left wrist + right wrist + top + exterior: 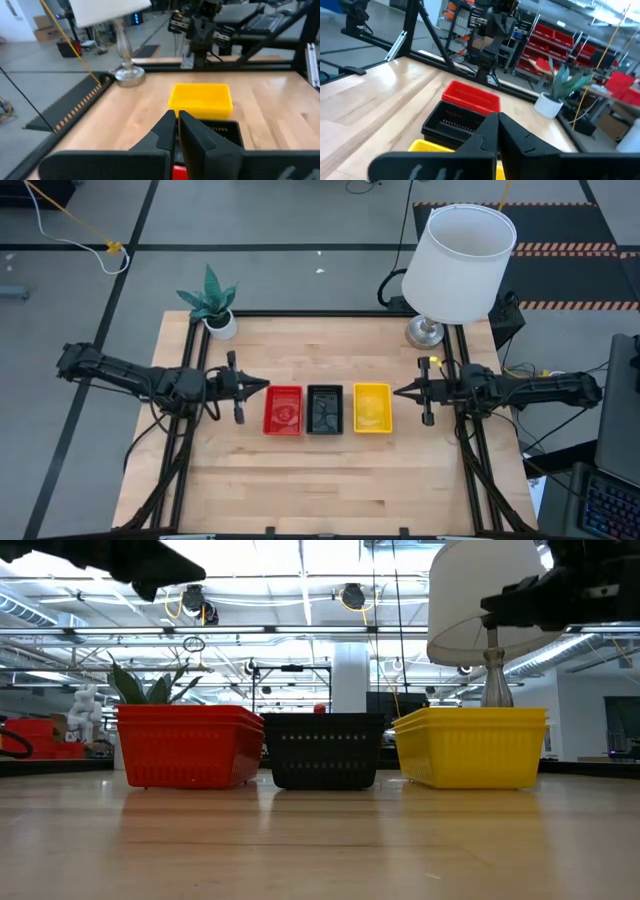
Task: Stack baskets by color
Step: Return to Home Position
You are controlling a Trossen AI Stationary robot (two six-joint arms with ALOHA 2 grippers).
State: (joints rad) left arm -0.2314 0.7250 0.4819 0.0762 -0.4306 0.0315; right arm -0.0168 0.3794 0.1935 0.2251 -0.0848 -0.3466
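High view: shows red baskets (282, 410), black baskets (324, 409) and yellow baskets (372, 408) stacked in a row, flanked by left gripper (263, 387) and right gripper (398, 391), both pinched together, holding nothing.

The dark six-joint left arm (130, 375) stretched level and inward, its dark two-finger left gripper (262, 387) pinched together, empty. The matching right arm (540, 390) mirrored it, its right gripper (400, 391) likewise closed, tips facing.

Overhead, table-level, two opposed wrist views; baskets (325, 409) shared.
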